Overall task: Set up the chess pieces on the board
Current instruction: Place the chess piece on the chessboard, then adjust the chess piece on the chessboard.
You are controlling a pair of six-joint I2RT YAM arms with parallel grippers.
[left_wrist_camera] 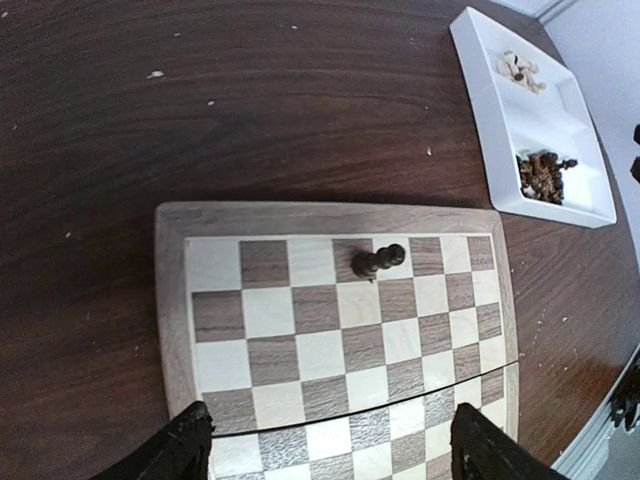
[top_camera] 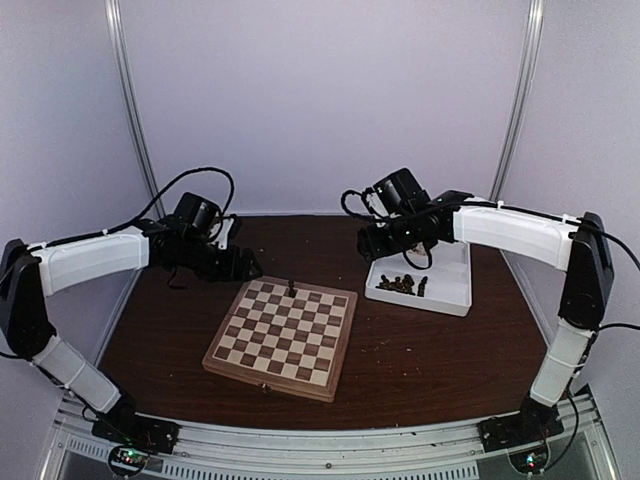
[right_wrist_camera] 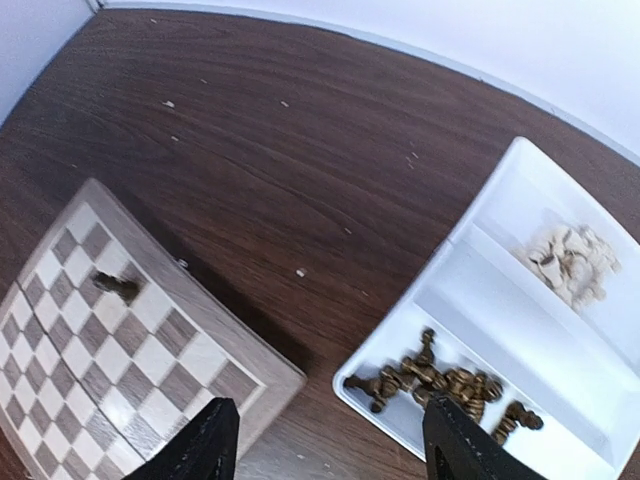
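The board (top_camera: 282, 337) lies in the middle of the table, with one dark chess piece (top_camera: 291, 288) upright on its far row. The piece also shows in the left wrist view (left_wrist_camera: 379, 262) and the right wrist view (right_wrist_camera: 118, 288). Several dark pieces (right_wrist_camera: 440, 381) lie in the near compartment of the white tray (top_camera: 450, 297), and pale pieces (right_wrist_camera: 572, 260) in its far compartment. My left gripper (left_wrist_camera: 330, 448) is open and empty above the board's far left edge (left_wrist_camera: 170, 300). My right gripper (right_wrist_camera: 325, 450) is open and empty, above the table between the board's corner (right_wrist_camera: 275, 385) and the tray.
The white tray (left_wrist_camera: 500, 150) stands right of the board on the dark wooden table. White walls close the back and sides. Black cables hang from both wrists.
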